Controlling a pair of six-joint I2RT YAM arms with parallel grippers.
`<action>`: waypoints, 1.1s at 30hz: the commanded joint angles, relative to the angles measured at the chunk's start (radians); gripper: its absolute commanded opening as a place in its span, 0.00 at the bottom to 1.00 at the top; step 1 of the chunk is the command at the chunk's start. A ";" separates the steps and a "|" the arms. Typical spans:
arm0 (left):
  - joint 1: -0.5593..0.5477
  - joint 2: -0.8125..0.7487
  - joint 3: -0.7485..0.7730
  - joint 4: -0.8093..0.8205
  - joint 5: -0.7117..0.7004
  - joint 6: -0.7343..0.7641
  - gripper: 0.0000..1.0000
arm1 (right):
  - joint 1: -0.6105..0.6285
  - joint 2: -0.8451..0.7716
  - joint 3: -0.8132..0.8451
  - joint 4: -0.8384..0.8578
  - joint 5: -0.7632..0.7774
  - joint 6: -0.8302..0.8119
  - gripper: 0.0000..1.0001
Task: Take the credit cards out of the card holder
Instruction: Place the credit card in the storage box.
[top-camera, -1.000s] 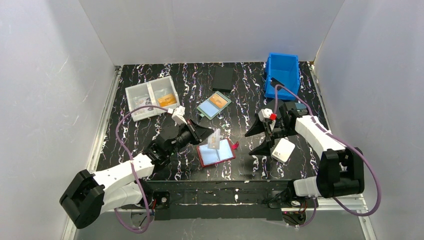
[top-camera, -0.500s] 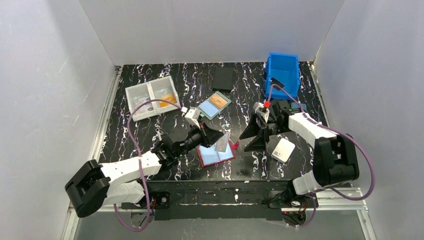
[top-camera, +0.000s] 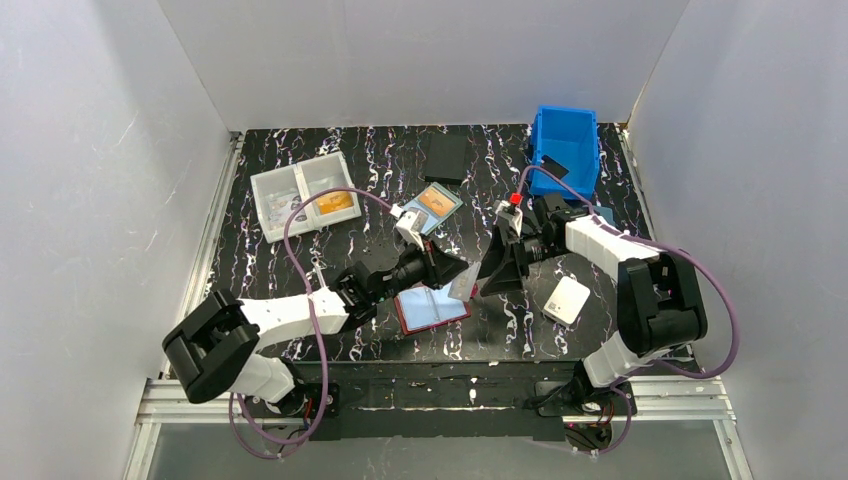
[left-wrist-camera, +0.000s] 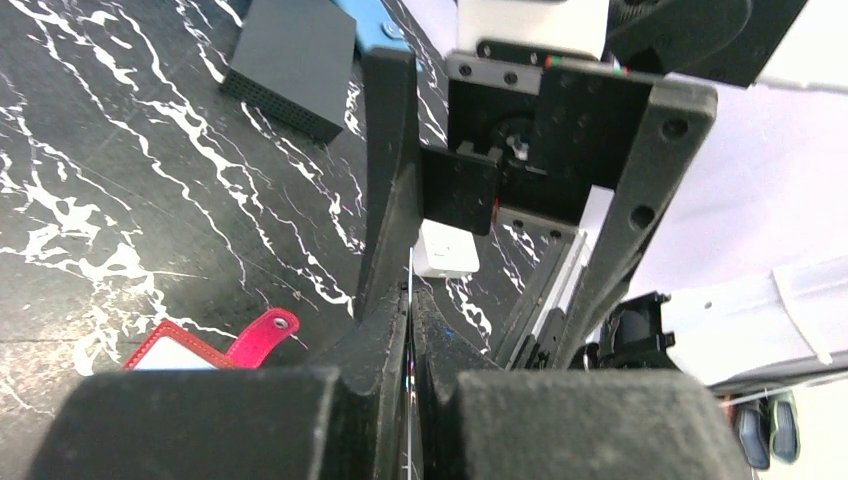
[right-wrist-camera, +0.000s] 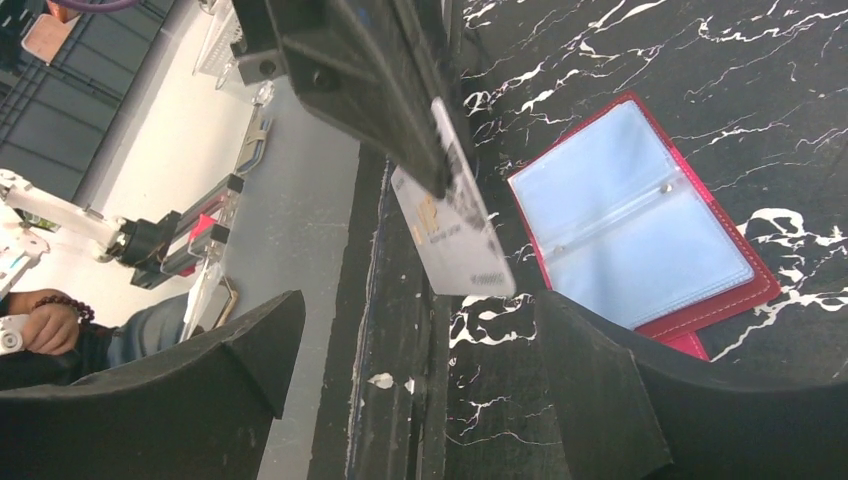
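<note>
The card holder (top-camera: 432, 309) lies spread open on the table, dark red with a light-blue inside (right-wrist-camera: 640, 225); its snap tab (left-wrist-camera: 262, 335) points right. Just right of it, above the table, my left gripper (top-camera: 456, 273) is shut on a pale credit card (top-camera: 462, 288), which shows edge-on (left-wrist-camera: 410, 300) between its pads. In the right wrist view that card (right-wrist-camera: 455, 230) hangs from the left fingers (right-wrist-camera: 350, 70). My right gripper (top-camera: 494, 266) faces it, open wide, the jaws (right-wrist-camera: 420, 340) standing either side of the card's lower end without touching it.
A white card-sized piece (top-camera: 567, 299) lies right of the grippers. Farther back stand a blue bin (top-camera: 565, 150), a black box (top-camera: 447, 157), a teal-framed case with an orange card (top-camera: 430, 208) and a clear divided tray (top-camera: 303, 195). The table's front edge (right-wrist-camera: 370, 300) is close.
My left arm has carried the card to the right, off the card holder. The right gripper has swung left to meet it, staying open.
</note>
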 joint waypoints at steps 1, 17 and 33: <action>-0.008 0.019 0.049 0.028 0.115 0.032 0.00 | 0.011 -0.065 -0.008 0.207 0.036 0.244 0.91; -0.005 -0.022 0.078 -0.102 0.163 0.077 0.00 | 0.083 -0.125 -0.023 0.237 0.021 0.225 0.20; 0.032 -0.110 0.046 -0.133 0.175 0.067 0.27 | 0.094 -0.126 -0.019 0.222 0.031 0.201 0.01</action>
